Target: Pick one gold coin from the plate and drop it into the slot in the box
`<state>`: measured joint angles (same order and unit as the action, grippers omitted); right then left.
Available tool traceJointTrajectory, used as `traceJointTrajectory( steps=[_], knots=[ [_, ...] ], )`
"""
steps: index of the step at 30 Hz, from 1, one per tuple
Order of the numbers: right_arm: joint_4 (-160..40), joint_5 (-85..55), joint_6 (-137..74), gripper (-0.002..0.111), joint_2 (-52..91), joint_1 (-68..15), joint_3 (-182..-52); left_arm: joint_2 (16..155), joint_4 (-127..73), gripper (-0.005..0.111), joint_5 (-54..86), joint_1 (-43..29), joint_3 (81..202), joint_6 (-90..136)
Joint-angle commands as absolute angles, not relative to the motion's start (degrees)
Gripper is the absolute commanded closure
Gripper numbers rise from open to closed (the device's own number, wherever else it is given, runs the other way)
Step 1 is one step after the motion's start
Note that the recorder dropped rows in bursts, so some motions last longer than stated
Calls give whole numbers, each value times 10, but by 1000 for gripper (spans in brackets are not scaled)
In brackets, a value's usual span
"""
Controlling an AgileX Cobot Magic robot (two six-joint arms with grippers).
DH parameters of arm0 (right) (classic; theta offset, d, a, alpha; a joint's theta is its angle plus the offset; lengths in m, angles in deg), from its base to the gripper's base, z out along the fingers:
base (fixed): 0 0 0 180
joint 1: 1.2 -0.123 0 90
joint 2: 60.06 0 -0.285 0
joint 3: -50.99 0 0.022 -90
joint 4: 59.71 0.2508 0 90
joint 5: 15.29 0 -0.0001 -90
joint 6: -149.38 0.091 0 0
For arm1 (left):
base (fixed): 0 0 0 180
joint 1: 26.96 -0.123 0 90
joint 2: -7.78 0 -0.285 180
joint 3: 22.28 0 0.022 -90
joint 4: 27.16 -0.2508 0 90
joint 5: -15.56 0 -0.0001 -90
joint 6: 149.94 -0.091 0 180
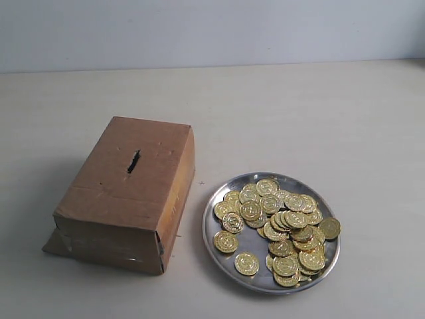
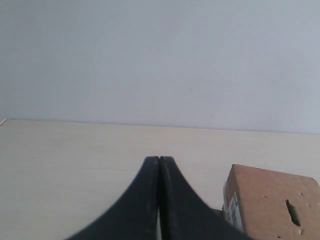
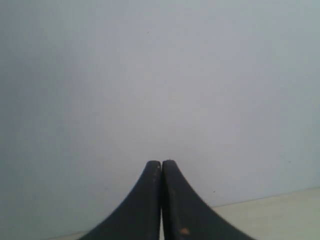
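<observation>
Pale tabletop (image 1: 299, 119); box (image 2: 272, 202) near closed left hand (image 2: 159, 159), gold coins (image 1: 285, 226) on plate (image 1: 219, 259)

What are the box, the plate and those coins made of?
Box: matte brown cardboard, seemingly, with creased edges and a ragged slit. Plate: likely polished metal, silvery and mirror-bright. Coins: glossy gold finish; metal or plastic, cannot tell.

- box (image 1: 126, 193): brown cardboard, creased, lying flat with the slit face up, just left of the plate (image 1: 207, 239), not touching it.
- box slot (image 1: 133, 161): short dark ragged slit near the top face's middle.
- plate: round, shiny silver, shallow rim.
- gold coins (image 1: 282, 229): heaped toward the plate's right side, a few lying singly at its left.
</observation>
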<state>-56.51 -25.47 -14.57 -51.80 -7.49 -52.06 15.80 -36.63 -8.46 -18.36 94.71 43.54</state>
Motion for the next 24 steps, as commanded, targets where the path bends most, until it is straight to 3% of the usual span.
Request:
traceJointTrajectory(
  steps=[1, 18, 24],
  knots=[
    [-568, -261, -147, 108, -521, -72, -518, 156, -369, 107, -77, -185, 935, 438],
    [-568, -261, -147, 108, -521, -72, -518, 156, -373, 107, -97, -185, 869, 427],
    [-568, -261, -147, 108, -521, -72, -518, 156, -363, 107, -44, -185, 826, 407]
  ],
)
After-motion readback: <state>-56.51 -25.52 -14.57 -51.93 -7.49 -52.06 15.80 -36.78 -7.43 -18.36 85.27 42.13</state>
